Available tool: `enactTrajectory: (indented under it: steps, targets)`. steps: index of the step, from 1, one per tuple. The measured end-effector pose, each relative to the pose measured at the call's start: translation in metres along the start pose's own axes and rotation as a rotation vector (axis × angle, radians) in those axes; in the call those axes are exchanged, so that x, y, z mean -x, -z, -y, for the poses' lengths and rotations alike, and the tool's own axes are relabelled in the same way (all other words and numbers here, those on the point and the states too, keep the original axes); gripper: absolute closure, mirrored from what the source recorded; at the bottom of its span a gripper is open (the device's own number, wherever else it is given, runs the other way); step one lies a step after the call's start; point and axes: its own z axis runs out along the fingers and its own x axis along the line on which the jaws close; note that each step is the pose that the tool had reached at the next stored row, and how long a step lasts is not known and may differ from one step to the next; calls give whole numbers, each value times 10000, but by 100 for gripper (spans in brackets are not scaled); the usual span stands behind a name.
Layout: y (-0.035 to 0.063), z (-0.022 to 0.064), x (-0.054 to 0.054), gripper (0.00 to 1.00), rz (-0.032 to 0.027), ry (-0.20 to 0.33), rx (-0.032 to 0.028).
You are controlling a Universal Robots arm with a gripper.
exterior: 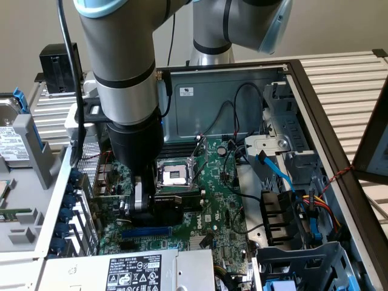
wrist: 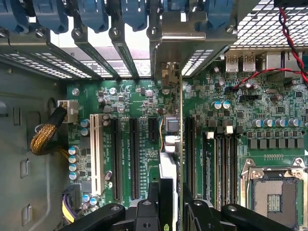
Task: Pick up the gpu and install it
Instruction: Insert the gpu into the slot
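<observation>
The gripper [exterior: 150,205] [wrist: 171,195] has its jaws clamped on the gpu [exterior: 179,209] [wrist: 168,166], held on edge between them, low over the motherboard [wrist: 139,103]. The card's metal bracket end points ahead of the jaws, toward the blue clips [wrist: 96,14].

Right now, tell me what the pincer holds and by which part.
The pincer is shut on the gpu, clamping both faces at the edge away from the motherboard. The card stands edge-on over it.
</observation>
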Motion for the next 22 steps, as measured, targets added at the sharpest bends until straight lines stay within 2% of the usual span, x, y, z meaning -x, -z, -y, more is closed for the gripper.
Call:
enactTrajectory:
  steps: [22]
  targets:
    - [-40,-22,9,72,0,1,0]
